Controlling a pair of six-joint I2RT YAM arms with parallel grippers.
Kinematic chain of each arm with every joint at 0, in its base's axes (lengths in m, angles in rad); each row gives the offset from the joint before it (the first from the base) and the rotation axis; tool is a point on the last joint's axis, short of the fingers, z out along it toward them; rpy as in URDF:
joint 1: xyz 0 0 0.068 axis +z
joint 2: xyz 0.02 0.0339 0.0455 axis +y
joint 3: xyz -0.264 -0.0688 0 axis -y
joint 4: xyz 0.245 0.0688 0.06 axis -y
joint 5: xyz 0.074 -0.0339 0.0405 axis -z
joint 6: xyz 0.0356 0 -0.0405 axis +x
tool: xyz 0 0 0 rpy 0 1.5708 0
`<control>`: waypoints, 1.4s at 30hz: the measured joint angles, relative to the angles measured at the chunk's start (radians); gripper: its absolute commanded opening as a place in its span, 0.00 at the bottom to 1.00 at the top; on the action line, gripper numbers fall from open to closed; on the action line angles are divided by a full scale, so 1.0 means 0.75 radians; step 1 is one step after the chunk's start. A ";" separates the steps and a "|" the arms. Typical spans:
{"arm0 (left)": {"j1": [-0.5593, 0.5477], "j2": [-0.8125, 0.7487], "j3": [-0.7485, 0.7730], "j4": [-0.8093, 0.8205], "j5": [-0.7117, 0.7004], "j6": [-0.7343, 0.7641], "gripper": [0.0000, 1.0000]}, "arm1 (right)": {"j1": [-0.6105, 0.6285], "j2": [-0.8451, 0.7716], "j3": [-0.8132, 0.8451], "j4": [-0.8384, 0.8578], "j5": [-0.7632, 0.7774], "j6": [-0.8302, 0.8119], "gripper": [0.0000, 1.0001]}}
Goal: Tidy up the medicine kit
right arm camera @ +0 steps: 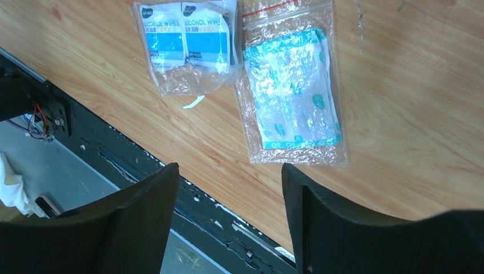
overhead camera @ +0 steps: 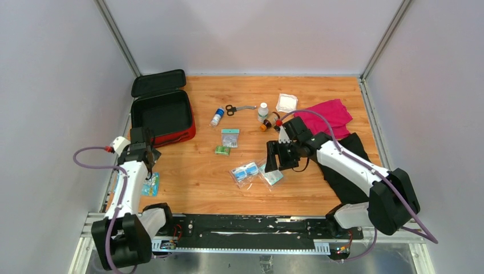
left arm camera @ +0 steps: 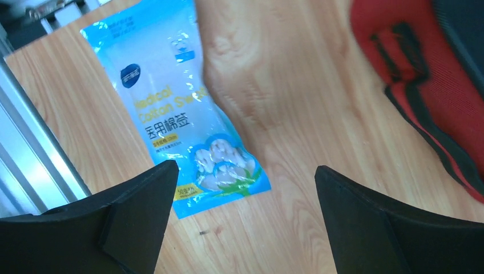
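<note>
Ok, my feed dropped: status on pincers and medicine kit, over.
Left pincer open, empty, beside cotton swab packet. Right pincer open, empty, above alcohol wipes bag and teal sachet bag. Medicine kit lid open, looks empty. Nothing blocking its opening.

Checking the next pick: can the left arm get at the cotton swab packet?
Likely yes: the left gripper is open above the cotton swab packet, which lies uncovered on the table, clear of the medicine kit.

Smooth wood-grain table [overhead camera: 200, 182], low sheen. Matt red fabric medicine kit [overhead camera: 162, 113] at ten o'clock. Glossy, crinkled clear plastic bag [right arm camera: 294, 91]. Seemingly matt magenta cloth [overhead camera: 325, 117] at two o'clock.
</note>
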 measured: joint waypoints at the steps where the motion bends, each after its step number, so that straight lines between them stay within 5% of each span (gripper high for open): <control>1: 0.044 0.009 -0.024 0.016 0.014 -0.016 0.95 | 0.000 -0.008 -0.006 -0.006 0.001 -0.005 0.70; 6: 0.185 0.113 -0.104 0.115 0.081 -0.069 0.94 | 0.000 -0.042 -0.023 -0.031 0.007 -0.019 0.70; 22: 0.285 0.363 -0.103 0.324 0.128 -0.086 0.81 | 0.000 -0.076 -0.052 -0.047 0.024 -0.021 0.71; 40: 0.306 0.330 -0.097 0.388 0.222 -0.037 0.02 | 0.000 -0.055 -0.056 -0.055 0.030 -0.024 0.71; 42: 0.307 0.266 -0.099 0.368 0.255 -0.028 0.00 | 0.000 -0.053 -0.056 -0.055 0.030 -0.025 0.71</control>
